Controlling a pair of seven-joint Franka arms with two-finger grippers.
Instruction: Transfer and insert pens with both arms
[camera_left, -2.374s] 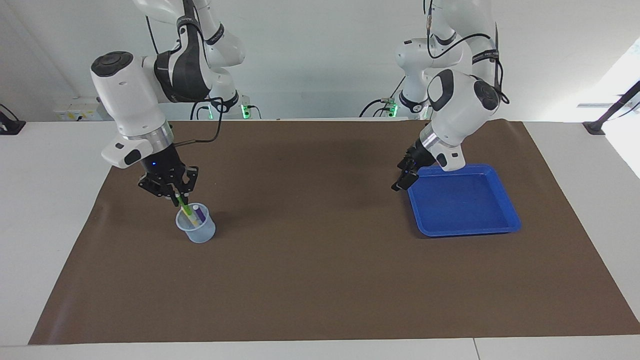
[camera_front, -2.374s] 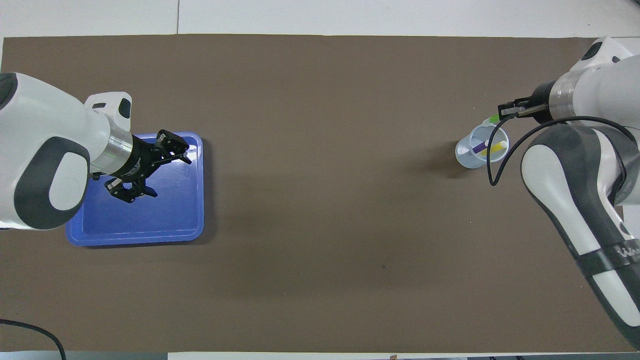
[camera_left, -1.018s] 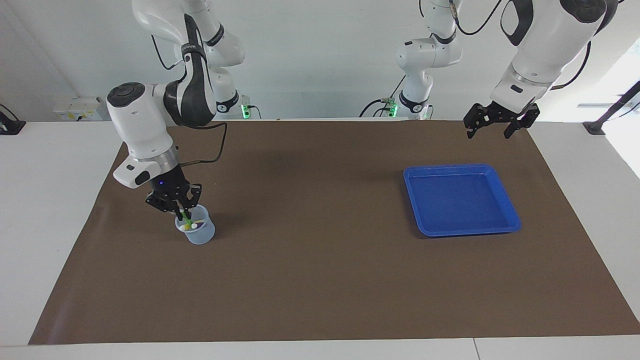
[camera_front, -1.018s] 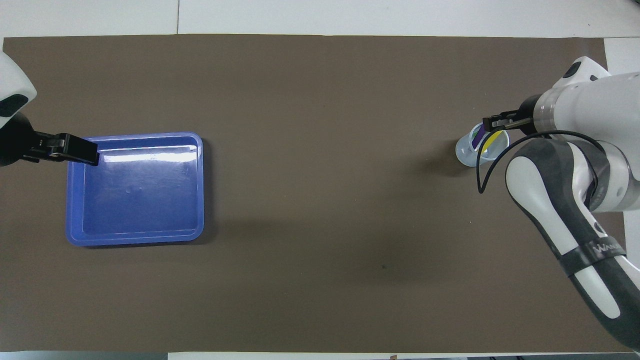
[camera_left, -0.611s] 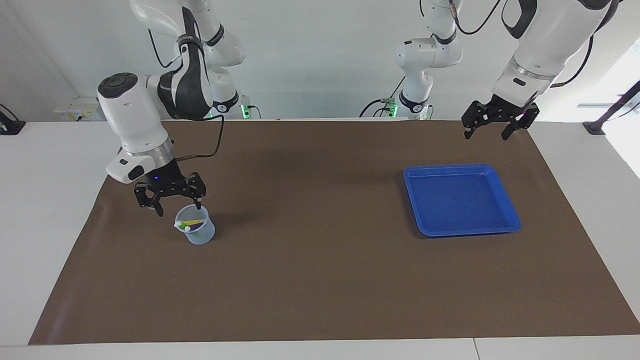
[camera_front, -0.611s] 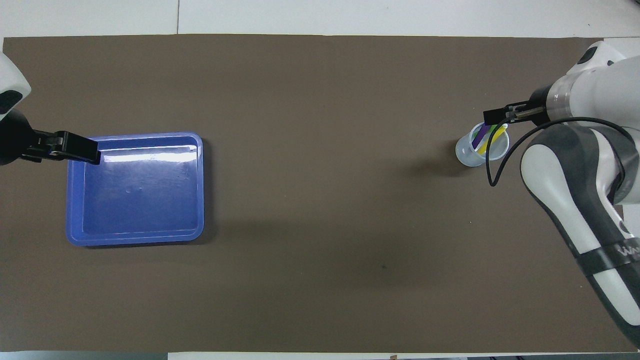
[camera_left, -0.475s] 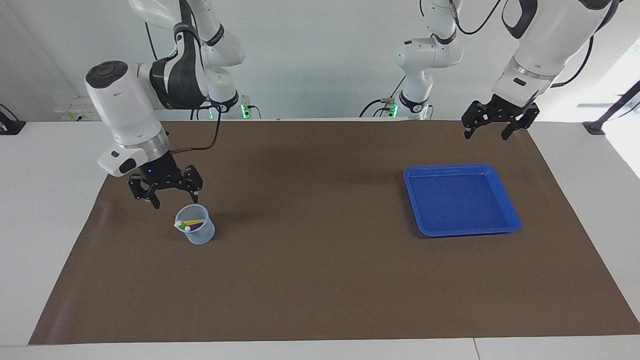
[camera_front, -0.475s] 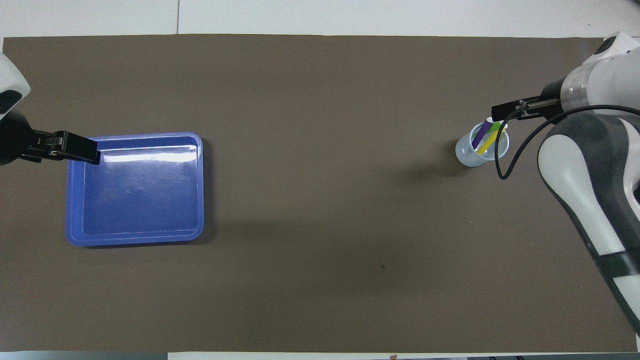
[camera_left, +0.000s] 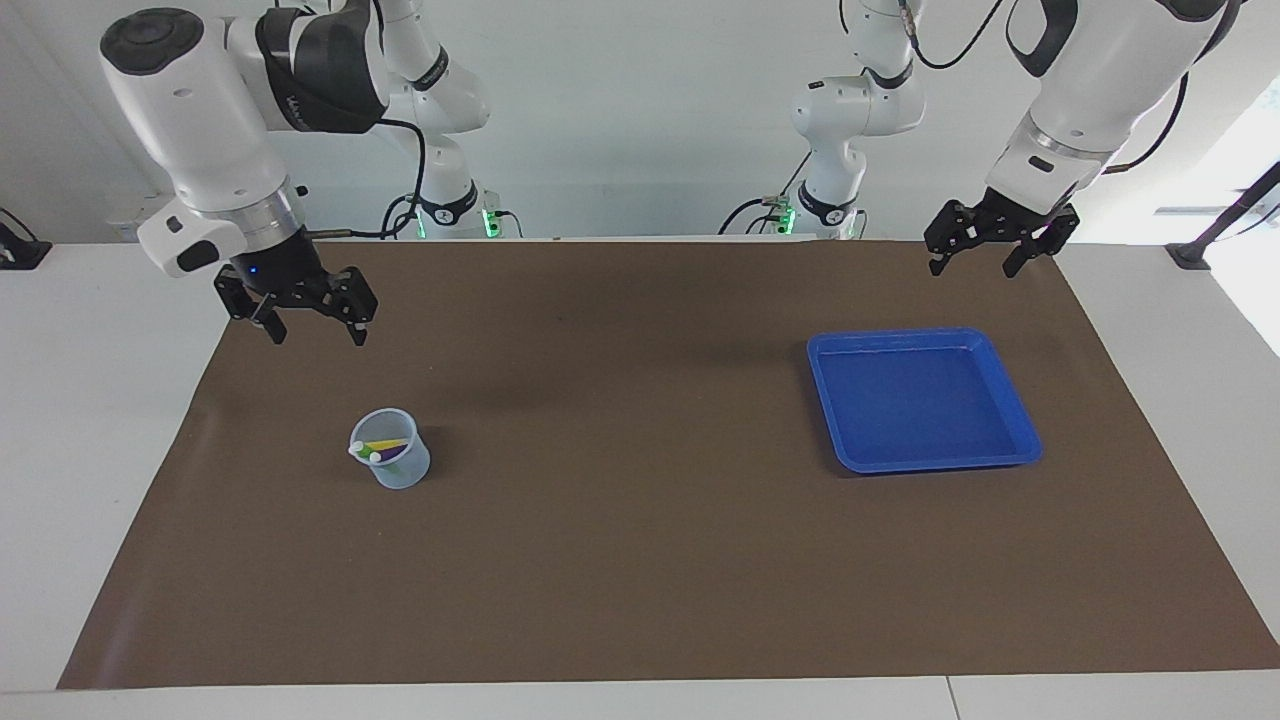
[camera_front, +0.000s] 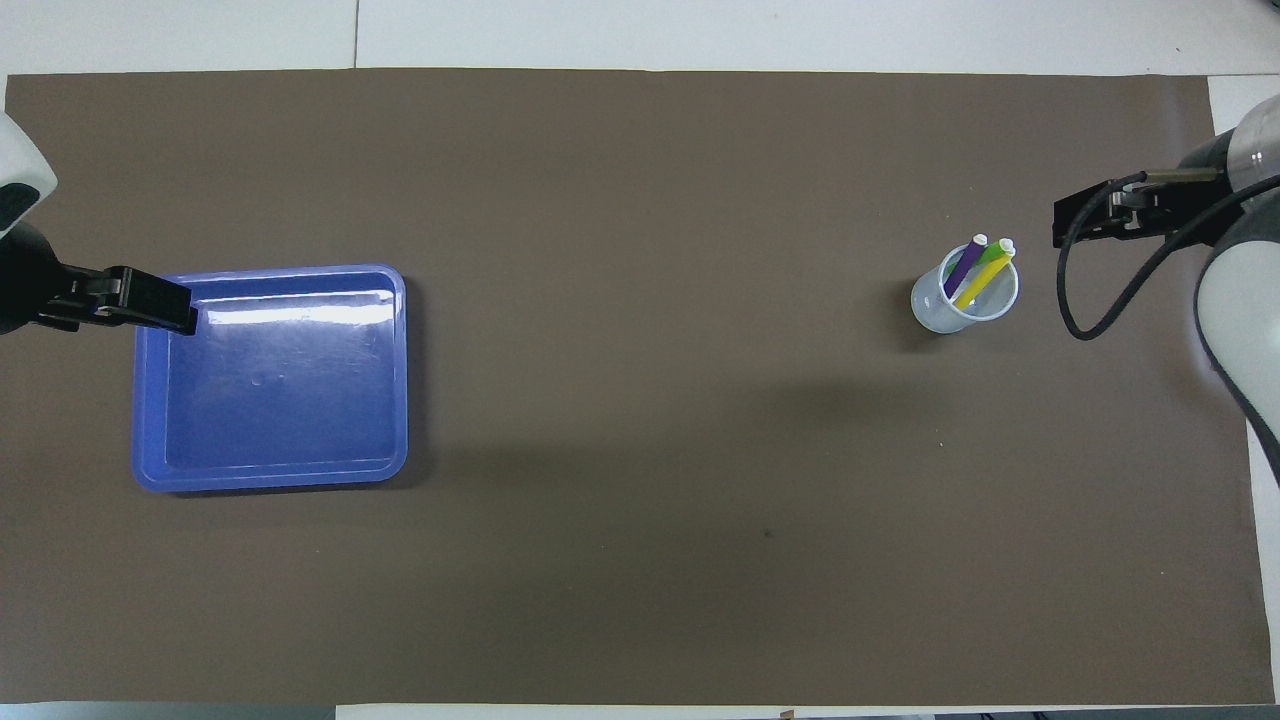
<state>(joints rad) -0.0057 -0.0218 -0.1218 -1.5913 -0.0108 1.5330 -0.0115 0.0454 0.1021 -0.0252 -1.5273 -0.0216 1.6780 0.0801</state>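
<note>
All three pens (camera_front: 975, 268) sit tilted in the clear cup (camera_left: 391, 462) toward the right arm's end of the table (camera_left: 640, 520); facing view hides most of them. Right claw (camera_left: 312, 328) hangs wide, empty, above the mat. Left claw (camera_left: 978, 258) waits wide near the blue tray (camera_left: 925, 460), half cut off overhead.

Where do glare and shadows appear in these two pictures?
Overhead view: white glare streaks along the shallow blue plastic tray near its rim; a soft shadow beside the clear plastic cup. Facing view: bright window light at the edge; a dark shadow beside the cup.
</note>
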